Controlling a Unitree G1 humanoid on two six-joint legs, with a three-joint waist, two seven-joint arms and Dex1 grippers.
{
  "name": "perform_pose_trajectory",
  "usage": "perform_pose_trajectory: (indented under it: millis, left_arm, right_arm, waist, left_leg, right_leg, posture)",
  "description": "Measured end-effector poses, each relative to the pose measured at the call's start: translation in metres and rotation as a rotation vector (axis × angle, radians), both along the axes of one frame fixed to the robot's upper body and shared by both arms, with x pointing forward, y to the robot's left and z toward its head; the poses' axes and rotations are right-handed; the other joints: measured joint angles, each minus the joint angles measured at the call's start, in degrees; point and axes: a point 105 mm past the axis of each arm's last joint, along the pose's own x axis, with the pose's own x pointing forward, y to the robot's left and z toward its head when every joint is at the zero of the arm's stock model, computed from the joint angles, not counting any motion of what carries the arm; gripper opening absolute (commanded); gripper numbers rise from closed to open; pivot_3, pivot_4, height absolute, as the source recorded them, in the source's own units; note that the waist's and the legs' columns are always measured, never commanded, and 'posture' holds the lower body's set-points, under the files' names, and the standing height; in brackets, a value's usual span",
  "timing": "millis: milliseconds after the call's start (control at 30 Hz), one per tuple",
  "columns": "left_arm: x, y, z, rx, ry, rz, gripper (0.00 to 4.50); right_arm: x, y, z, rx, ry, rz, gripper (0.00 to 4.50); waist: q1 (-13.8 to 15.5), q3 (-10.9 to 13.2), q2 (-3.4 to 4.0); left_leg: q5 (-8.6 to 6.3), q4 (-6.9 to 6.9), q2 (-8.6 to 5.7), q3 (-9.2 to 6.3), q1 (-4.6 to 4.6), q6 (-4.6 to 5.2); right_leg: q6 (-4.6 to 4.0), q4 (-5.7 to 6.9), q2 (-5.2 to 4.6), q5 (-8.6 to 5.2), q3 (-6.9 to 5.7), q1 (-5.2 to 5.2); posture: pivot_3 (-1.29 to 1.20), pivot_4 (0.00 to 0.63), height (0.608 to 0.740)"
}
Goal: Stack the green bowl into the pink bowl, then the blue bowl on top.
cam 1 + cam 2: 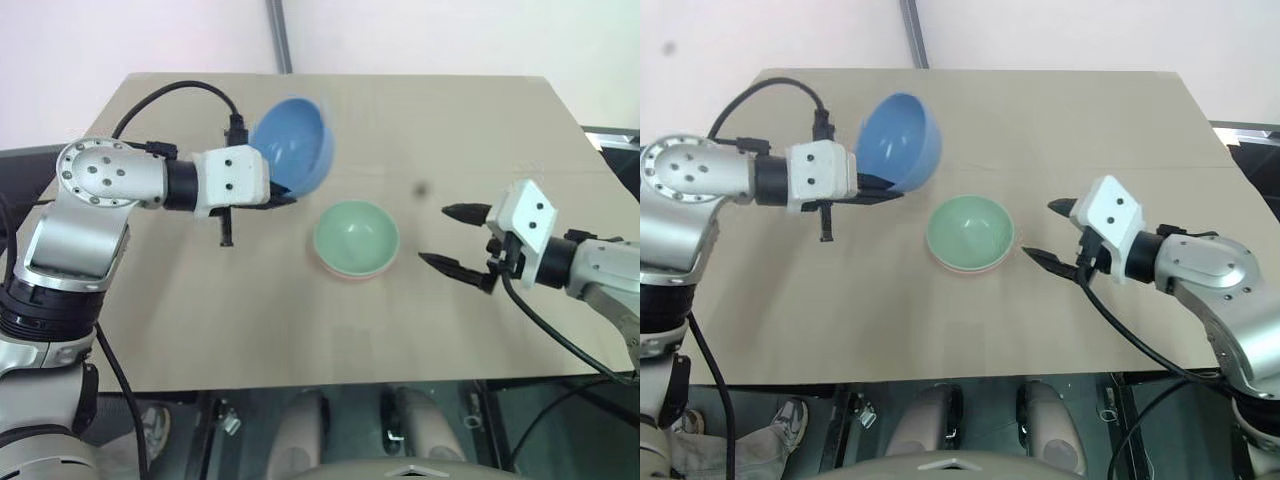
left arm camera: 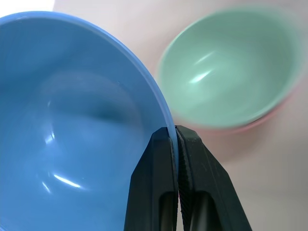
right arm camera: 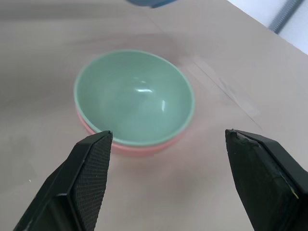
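1. The green bowl (image 1: 356, 237) sat nested inside the pink bowl (image 3: 130, 147) near the middle of the table (image 1: 480, 130); of the pink one, just a thin salmon rim showed beneath the green.
2. The blue bowl (image 1: 293, 146) was lifted clear of the table, tilted on its side with its opening facing the robot, up and to the left of the 2 stacked bowls.
3. All 3 bowls were small, round and smooth, with a plain glossy finish that caught soft highlights inside.
4. The left gripper (image 2: 176, 137) was pinched tight on the blue bowl's rim, 1 black finger inside the wall and 1 outside.
5. The right gripper (image 1: 453, 236) hung just to the right of the stacked bowls, touching nothing, its 2 black fingers spread wide with textured pads (image 3: 94, 173) facing each other.
6. The table was a flat, matte, beige surface.
7. Behind it stood a pale wall (image 1: 450, 35) with a grey vertical bar (image 1: 280, 35).
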Motion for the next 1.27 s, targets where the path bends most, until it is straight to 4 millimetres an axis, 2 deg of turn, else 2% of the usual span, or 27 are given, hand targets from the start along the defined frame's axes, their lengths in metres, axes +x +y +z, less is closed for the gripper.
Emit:
perform_pose_trajectory:
  millis: [67, 100, 133, 233, 267, 300, 433, 600, 667, 733, 767, 833, 967, 1133, 1267]
  left_arm:
    - [-0.008, -0.009, -0.007, 0.026, 0.030, -0.071, 0.05]
    - [-0.011, -0.015, -0.013, 0.038, 0.046, -0.120, 0.35]
    - [-0.012, -0.017, -0.016, 0.046, 0.054, -0.136, 0.35]
    - [-0.013, -0.022, -0.017, 0.047, 0.047, -0.168, 1.21]
    - [-0.011, -0.030, -0.022, 0.039, 0.051, -0.204, 1.77]
    - [-0.009, -0.031, -0.023, 0.029, 0.057, -0.206, 1.93]
    - [0.000, -0.026, -0.016, -0.040, 0.077, -0.128, 1.93]
    - [0.006, -0.004, -0.008, -0.285, 0.192, 0.065, 1.93]
    - [0.005, 0.015, -0.016, -0.400, 0.274, 0.162, 2.47]
    - [-0.001, 0.026, -0.024, -0.466, 0.359, 0.204, 3.19]
    - [-0.005, 0.033, -0.029, -0.513, 0.394, 0.239, 3.87]
    - [-0.007, 0.042, -0.029, -0.581, 0.393, 0.296, 4.43]
    - [-0.006, 0.066, -0.030, -0.751, 0.303, 0.413, 4.43]
    - [-0.028, 0.090, -0.055, -0.725, 0.355, 0.509, 4.43]
    - [-0.043, 0.100, -0.058, -0.759, 0.405, 0.521, 4.43]
  right_arm:
    - [-0.001, -0.006, -0.002, -0.002, 0.008, -0.025, 4.08]
    - [-0.001, -0.008, -0.003, -0.001, 0.009, -0.037, 4.08]
    - [-0.001, -0.008, -0.003, -0.001, 0.006, -0.038, 4.08]
    - [-0.003, -0.009, -0.003, -0.003, 0.001, -0.043, 4.08]
    - [-0.004, -0.011, -0.005, -0.003, 0.004, -0.057, 4.08]
    - [-0.004, -0.012, -0.006, -0.002, 0.005, -0.062, 4.08]
    - [-0.005, -0.016, -0.010, 0.000, 0.016, -0.079, 4.08]
    - [-0.007, -0.017, -0.011, 0.005, 0.008, -0.073, 4.08]
    - [-0.009, -0.017, -0.012, 0.010, 0.024, -0.051, 4.50]
    - [-0.008, -0.018, -0.014, 0.014, 0.043, -0.043, 4.50]
    - [-0.008, -0.020, -0.016, 0.015, 0.060, -0.039, 4.50]
    - [-0.008, -0.020, -0.017, 0.016, 0.062, -0.031, 4.50]
    - [-0.009, -0.027, -0.024, 0.015, 0.083, -0.056, 4.50]
    - [-0.022, -0.045, -0.029, -0.003, 0.136, -0.088, 4.50]
    - [-0.027, -0.056, -0.023, -0.012, 0.147, -0.099, 4.50]
  waist:
    - [0.0, 0.0, 0.00]
    - [0.0, 0.0, 0.00]
    - [-0.1, 0.0, 0.00]
    - [-0.2, 0.0, 0.00]
    - [-0.1, 0.0, 0.00]
    - [-0.1, 0.0, -0.01]
    - [-0.3, 0.0, -0.01]
    - [-0.4, 0.0, 0.00]
    - [-0.5, 0.0, 0.00]
    - [-0.5, 0.0, 0.00]
    - [-0.3, 0.0, -0.01]
    - [-0.1, 0.0, -0.02]
    - [0.1, 0.0, -0.04]
    - [0.0, 0.0, -0.06]
    - [0.0, 0.0, -0.07]
  left_leg:
    - [0.00, 0.01, 0.00, 0.01, 0.03, 0.00]
    - [0.00, 0.03, 0.00, 0.00, 0.05, 0.00]
    - [0.00, 0.04, 0.00, 0.01, 0.08, 0.01]
    - [0.01, 0.04, 0.01, 0.00, 0.15, 0.01]
    - [0.01, 0.05, 0.01, -0.01, 0.15, 0.01]
    - [0.01, 0.07, 0.01, 0.01, 0.16, 0.01]
    - [0.00, 0.07, 0.01, 0.02, 0.13, 0.01]
    - [0.01, 0.06, 0.05, 0.02, 0.19, 0.01]
    - [0.00, 0.06, 0.08, 0.05, 0.22, 0.01]
    - [0.01, 0.06, 0.10, 0.04, 0.21, 0.01]
    - [0.00, 0.06, 0.10, 0.04, 0.21, 0.01]
    - [0.01, 0.06, 0.09, 0.01, 0.19, 0.01]
    - [0.01, 0.07, 0.04, 0.01, 0.22, 0.01]
    - [0.00, 0.04, 0.09, 0.04, 0.26, 0.00]
    - [0.00, 0.08, 0.19, 0.03, 0.33, 0.00]
  right_leg:
    - [0.00, 0.02, 0.00, 0.00, 0.02, 0.02]
    - [0.01, 0.02, 0.02, 0.00, 0.01, 0.04]
    - [0.02, 0.03, 0.03, 0.01, 0.03, 0.05]
    - [0.04, 0.04, 0.06, 0.02, 0.04, 0.11]
    - [0.04, 0.03, 0.06, 0.02, 0.04, 0.15]
    - [0.05, 0.03, 0.06, 0.02, 0.05, 0.15]
    - [0.07, 0.01, 0.06, 0.03, 0.08, 0.14]
    - [0.07, 0.02, 0.06, 0.02, 0.08, 0.15]
    - [0.07, 0.03, 0.07, 0.03, 0.11, 0.15]
    - [0.07, 0.04, 0.06, 0.03, 0.09, 0.15]
    - [0.07, 0.02, 0.05, 0.03, 0.07, 0.15]
    - [0.06, 0.01, 0.02, 0.02, 0.03, 0.16]
    - [0.06, 0.01, -0.03, 0.02, 0.03, 0.23]
    - [0.04, 0.00, -0.03, 0.02, 0.08, 0.22]
    - [-0.16, 0.03, -0.02, -0.09, 0.03, 0.26]
  posture:
    - [0.00, 0.150, 0.740]
    - [0.00, 0.150, 0.740]
    - [0.00, 0.150, 0.740]
    - [0.00, 0.150, 0.740]
    - [0.00, 0.150, 0.740]
    - [0.00, 0.150, 0.740]
    - [0.00, 0.150, 0.740]
    - [0.00, 0.150, 0.740]
    - [0.00, 0.150, 0.740]
    - [0.00, 0.150, 0.740]
    - [0.00, 0.150, 0.740]
    - [0.00, 0.150, 0.740]
    - [0.00, 0.150, 0.740]
    - [0.00, 0.150, 0.740]
    - [0.00, 0.150, 0.740]
